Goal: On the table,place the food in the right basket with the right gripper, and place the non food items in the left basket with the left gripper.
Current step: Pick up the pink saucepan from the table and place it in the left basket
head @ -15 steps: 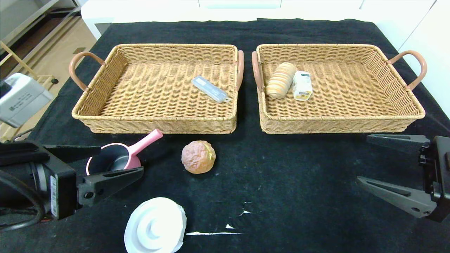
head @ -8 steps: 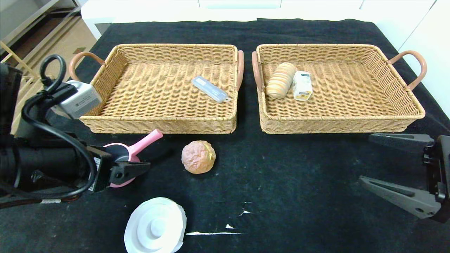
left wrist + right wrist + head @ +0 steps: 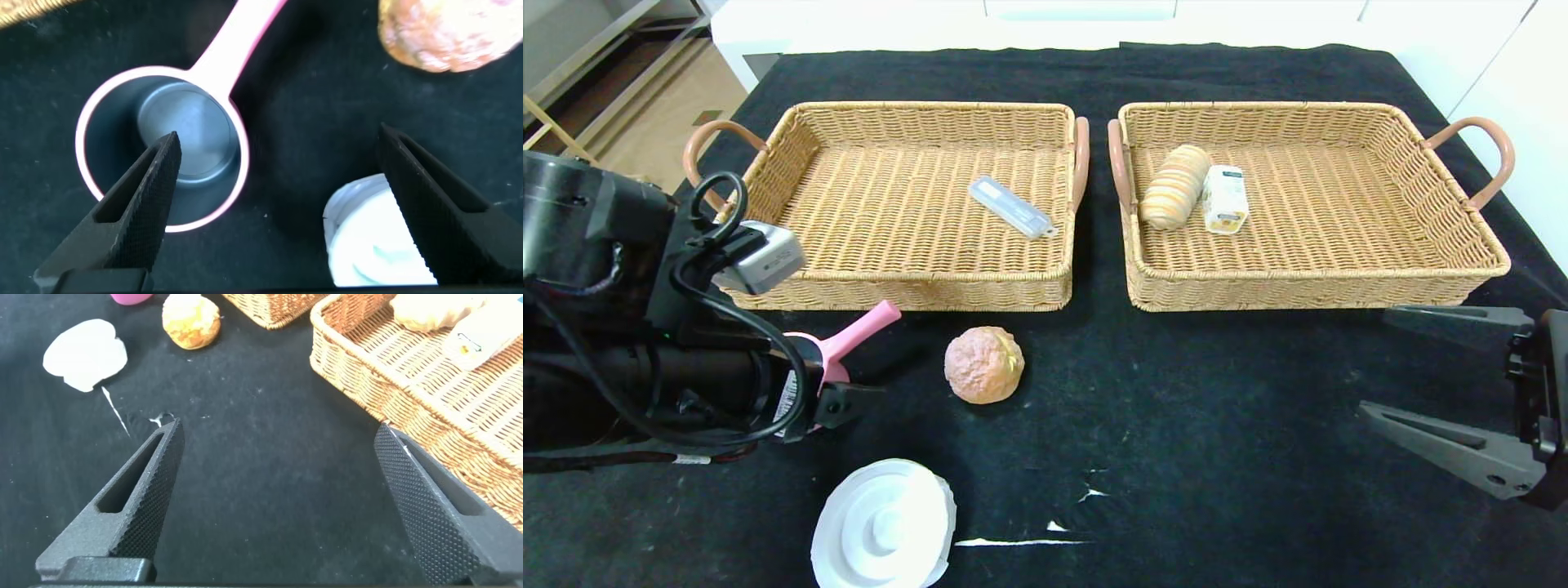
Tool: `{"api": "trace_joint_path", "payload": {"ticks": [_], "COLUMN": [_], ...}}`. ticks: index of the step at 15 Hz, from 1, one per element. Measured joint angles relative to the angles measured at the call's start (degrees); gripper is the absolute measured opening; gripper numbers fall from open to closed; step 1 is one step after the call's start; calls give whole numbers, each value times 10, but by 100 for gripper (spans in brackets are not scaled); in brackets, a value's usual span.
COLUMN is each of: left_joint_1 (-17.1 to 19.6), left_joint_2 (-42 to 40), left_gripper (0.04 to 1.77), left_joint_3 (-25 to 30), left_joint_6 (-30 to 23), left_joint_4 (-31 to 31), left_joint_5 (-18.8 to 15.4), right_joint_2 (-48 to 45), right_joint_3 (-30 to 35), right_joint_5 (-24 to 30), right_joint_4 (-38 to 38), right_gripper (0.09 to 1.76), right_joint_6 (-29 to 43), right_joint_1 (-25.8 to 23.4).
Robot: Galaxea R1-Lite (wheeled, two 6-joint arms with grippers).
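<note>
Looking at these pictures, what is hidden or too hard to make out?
- Head view: the left arm covers most of the pink pot; only its handle shows.
- Head view: the print on the small carton is too small to read.
- Left wrist view: the white lid is cut off by the edge.
- Head view: the right gripper is cut off by the edge.

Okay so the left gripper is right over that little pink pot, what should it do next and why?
Probably lower a little more and close on the rim. The left gripper is open above the pink pot, one finger over its bowl and the other outside the rim. The pot still sits on the table in front of the left basket, where non-food belongs.
</note>
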Motion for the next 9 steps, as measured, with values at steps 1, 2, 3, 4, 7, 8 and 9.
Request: {"api": "trace_joint_path", "payload": {"ticks": [1, 2, 3, 4, 7, 8, 9], "left_joint_1": [4, 8, 10, 12, 19, 21, 21], "left_joint_2": [5, 12, 18, 25, 45, 50, 53], "left_gripper": [172, 172, 172, 172, 172, 172, 172], "left_joint_3": [1, 3, 5, 6, 7, 7, 7], "left_joint_6": [-1, -1, -1, -1, -1, 0, 0], "left_joint_4": [-1, -1, -4, -10, -42, -49, -50], "left_joint_5": [0, -1, -2, -2, -1, -1, -1], "right_joint_2": [1, 3, 4, 6, 7, 7, 8], "right_joint_3": [-1, -1, -2, -3, -3, -3, -3], "right_joint_5": [0, 0, 0, 0, 0, 0, 0], "right_joint_4": [0, -1, -1, -1, -1, -1, -1], "right_gripper": [170, 170, 170, 170, 170, 170, 170], "right_joint_6": [0, 0, 0, 0, -2, -2, -1], "right_joint_1": [-1, -5, -7, -7, -8, -8, -8]}}
